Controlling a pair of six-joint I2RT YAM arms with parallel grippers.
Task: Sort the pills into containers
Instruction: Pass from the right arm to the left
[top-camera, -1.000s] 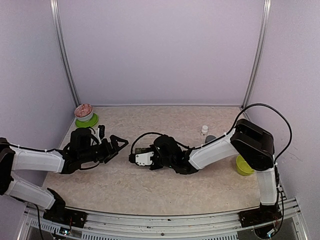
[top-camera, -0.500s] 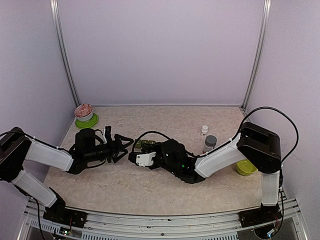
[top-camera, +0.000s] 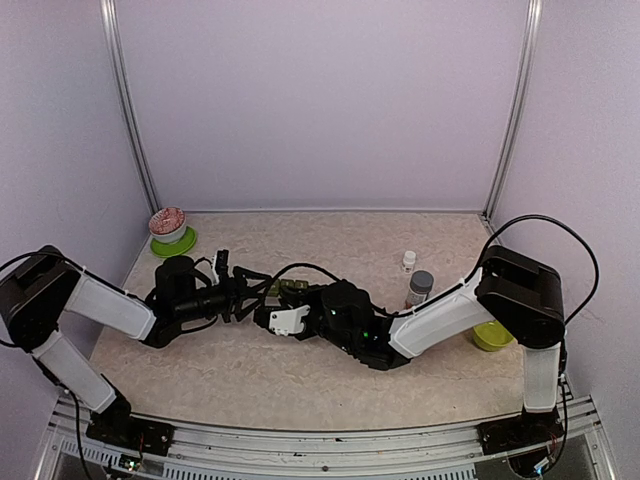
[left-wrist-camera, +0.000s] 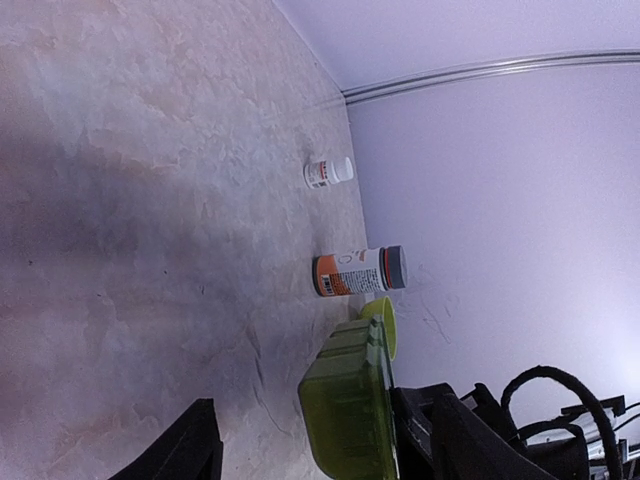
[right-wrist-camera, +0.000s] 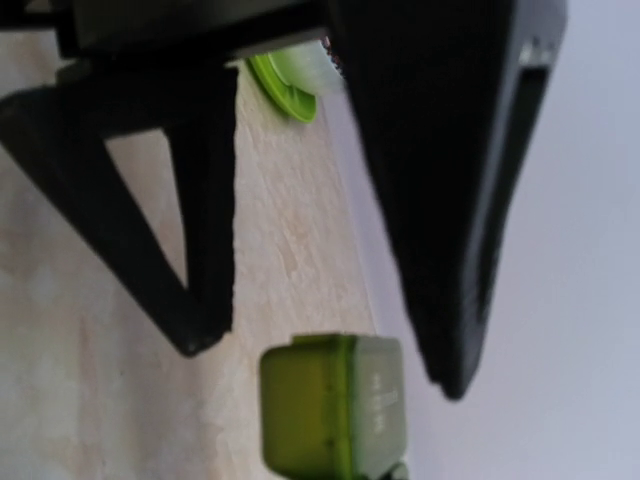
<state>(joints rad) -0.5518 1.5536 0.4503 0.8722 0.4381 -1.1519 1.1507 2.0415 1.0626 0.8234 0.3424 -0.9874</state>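
From above, my right claw (top-camera: 278, 298) is clamped shut on one end of the dark green container strip (top-camera: 292, 288), holding it over the middle of the table (top-camera: 300, 385). My left claw (top-camera: 250, 290) faces it, fingers spread around the strip's free end. A grey-capped pill bottle (top-camera: 420, 286) and a small white bottle (top-camera: 408, 261) stand to the right. A lime-green bowl (top-camera: 490, 336) sits beside my right arm, and a small bowl on a green saucer (top-camera: 168, 228) is at the far left.

Through my left wrist camera, the container strip (left-wrist-camera: 350, 410) hangs between my left claw's (left-wrist-camera: 322, 400) fingers with a gap on each side. Beyond it are the orange-labelled pill bottle (left-wrist-camera: 360, 271), the small white bottle (left-wrist-camera: 328, 172) and the lime-green bowl (left-wrist-camera: 384, 318).

Through my right wrist camera, the container strip (right-wrist-camera: 335, 415) juts toward my left claw (right-wrist-camera: 320, 368), whose fingers stand apart. The green saucer (right-wrist-camera: 285, 90) shows behind them.
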